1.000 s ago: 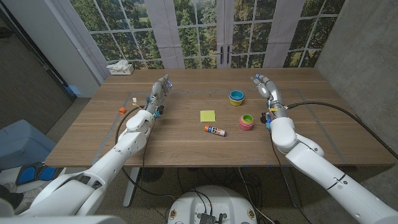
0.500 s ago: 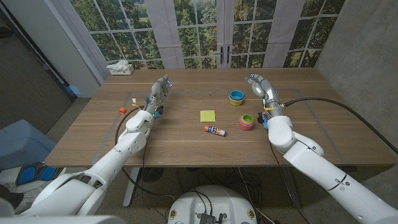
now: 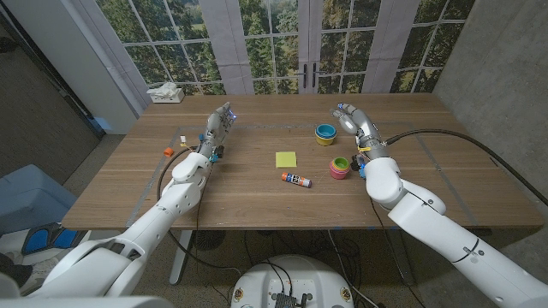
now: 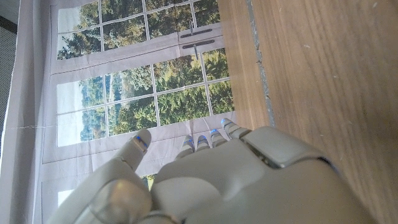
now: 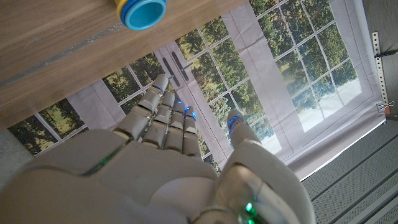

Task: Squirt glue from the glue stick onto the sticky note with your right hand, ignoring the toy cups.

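Right robot hand (image 3: 352, 120) now nearer blue-yellow cup (image 3: 325, 133), fingers apart, empty; pink-green cup (image 3: 340, 167) beside glue stick (image 3: 295, 178).

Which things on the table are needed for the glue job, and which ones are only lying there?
Needed:
glue stick
yellow sticky note
right hand, open, holding nothing

Only lying there:
blue-and-yellow toy cup
pink-and-green toy cup
small orange object
tissue box
left hand, idle

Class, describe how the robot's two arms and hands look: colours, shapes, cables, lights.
Both arms have smooth, rounded white shells with dark seams at the joints. The left hand and right hand are silver-grey and segmented, with small blue lights at the fingertips. Black cables run along each wrist, and a thick one trails from the right arm.
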Motion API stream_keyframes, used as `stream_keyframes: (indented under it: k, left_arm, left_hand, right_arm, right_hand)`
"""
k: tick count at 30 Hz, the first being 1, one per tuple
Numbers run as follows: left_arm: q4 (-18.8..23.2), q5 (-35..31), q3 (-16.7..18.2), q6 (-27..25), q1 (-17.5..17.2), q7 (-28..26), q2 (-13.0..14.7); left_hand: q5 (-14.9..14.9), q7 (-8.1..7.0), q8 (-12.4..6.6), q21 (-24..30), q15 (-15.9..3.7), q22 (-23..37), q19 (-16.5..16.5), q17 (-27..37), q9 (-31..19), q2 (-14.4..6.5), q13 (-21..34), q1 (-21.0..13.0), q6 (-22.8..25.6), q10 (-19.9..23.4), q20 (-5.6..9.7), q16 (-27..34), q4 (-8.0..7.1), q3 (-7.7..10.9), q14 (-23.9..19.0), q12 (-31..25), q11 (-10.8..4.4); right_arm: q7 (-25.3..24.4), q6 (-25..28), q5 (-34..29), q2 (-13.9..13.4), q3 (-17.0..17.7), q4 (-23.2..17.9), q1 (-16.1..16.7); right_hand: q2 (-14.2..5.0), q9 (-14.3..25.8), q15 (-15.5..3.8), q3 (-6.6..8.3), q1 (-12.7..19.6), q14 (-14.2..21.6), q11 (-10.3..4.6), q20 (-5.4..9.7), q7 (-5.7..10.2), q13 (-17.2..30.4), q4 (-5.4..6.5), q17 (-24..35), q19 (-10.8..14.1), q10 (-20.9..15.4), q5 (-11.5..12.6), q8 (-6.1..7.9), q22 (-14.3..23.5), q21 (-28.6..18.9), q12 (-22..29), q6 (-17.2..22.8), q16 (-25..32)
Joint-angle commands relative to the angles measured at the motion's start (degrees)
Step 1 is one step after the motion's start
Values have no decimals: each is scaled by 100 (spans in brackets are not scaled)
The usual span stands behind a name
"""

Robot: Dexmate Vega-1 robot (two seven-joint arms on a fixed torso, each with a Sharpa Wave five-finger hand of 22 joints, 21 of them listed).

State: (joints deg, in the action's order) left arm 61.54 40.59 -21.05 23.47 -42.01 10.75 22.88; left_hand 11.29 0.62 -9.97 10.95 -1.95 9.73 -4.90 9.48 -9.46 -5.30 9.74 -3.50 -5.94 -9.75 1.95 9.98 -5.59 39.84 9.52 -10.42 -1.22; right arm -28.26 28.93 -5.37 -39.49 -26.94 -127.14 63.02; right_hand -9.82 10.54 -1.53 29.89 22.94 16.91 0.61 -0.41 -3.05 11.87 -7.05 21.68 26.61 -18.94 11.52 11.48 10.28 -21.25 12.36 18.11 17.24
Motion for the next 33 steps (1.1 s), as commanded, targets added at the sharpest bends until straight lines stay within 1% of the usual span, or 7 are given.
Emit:
stream_keyframes:
  k: [1, 10, 13, 21, 23, 28, 33]
  left_arm:
    - [-80, 29, 40, 157, -31, 76, -15]
    - [-120, 38, 59, 211, -18, 130, -4]
    - [-125, 53, 69, 229, -17, 150, -6]
    - [-151, 64, 85, 277, -16, 175, -12]
    - [-197, 73, 92, 324, -1, 201, -38]
    - [-359, 108, 73, 352, 105, 343, -104]
    - [-422, 59, 57, 440, 148, 372, -125]
  left_hand:
    - [26, 8, -19, 2, -35, 9, -53, 9, -26, -514, 33, -76, -40, -81, 459, 6, 30, -7, 265, -44, -2]
    - [26, 8, -21, 1, -31, 9, -56, 9, -26, -515, 33, -79, -36, -77, 459, 6, 36, -9, 270, -46, 5]
    - [26, 10, -21, 1, -32, 9, -56, 9, -26, -515, 33, -81, -37, -79, 460, 6, 39, -10, 271, -46, -1]
    - [25, 9, -22, 1, -31, 9, -58, 9, -26, -516, 33, -84, -38, -83, 457, 7, 45, -13, 273, -45, 4]
    - [25, 12, -22, 1, -32, 9, -59, 9, -26, -516, 33, -85, -37, -81, 458, 6, 47, -14, 276, -46, 3]
    - [25, 9, -23, 1, -30, 9, -59, 9, -25, -516, 33, -87, -35, -85, 461, 9, 51, -15, 271, -44, -1]
    - [24, 13, -20, 1, -28, 9, -61, 9, -25, -517, 33, -88, -45, -92, 461, 5, 54, -17, 283, -43, 6]
  right_arm:
    - [149, 568, -150, -115, -243, -423, -118]
    - [261, 921, -190, -153, -385, -637, -204]
    - [365, 1128, -193, -175, -471, -727, -288]
    - [371, 1645, -332, -155, -716, -995, -405]
    - [390, 1813, -351, -153, -768, -1086, -439]
    - [311, 1959, -407, -149, -846, -1231, -427]
    - [377, 2384, -406, -112, -1015, -1410, -532]
  right_hand:
    - [-19, 16, 7, -5, 72, 9, -29, -14, 8, 18, -41, 20, 28, 6, 37, -8, 12, 0, -8, -19, 50]
    - [-16, 17, -7, -11, 83, 12, -36, -14, 18, 20, -47, 26, 29, 15, 38, -13, 14, 5, -15, -29, 57]
    - [-14, 17, -4, -14, 90, 10, -28, -16, 16, 21, -50, 30, 30, 15, 40, -14, 15, 8, -16, -31, 60]
    - [-11, 18, 0, -22, 104, 7, -42, -21, 29, 23, -55, 38, 37, 18, 42, -20, 17, 11, -21, -45, 66]
    - [-11, 19, 2, -23, 106, 8, -42, -23, 26, 24, -56, 40, 40, 19, 43, -20, 17, 11, -22, -45, 68]
    - [-11, 19, 0, -27, 113, 6, -45, -19, 25, 25, -58, 44, 40, 24, 44, -20, 18, 15, -25, -46, 71]
    - [-10, 20, 1, -31, 119, 3, -44, -23, 28, 26, -59, 48, 38, 18, 45, -20, 18, 19, -24, -47, 74]
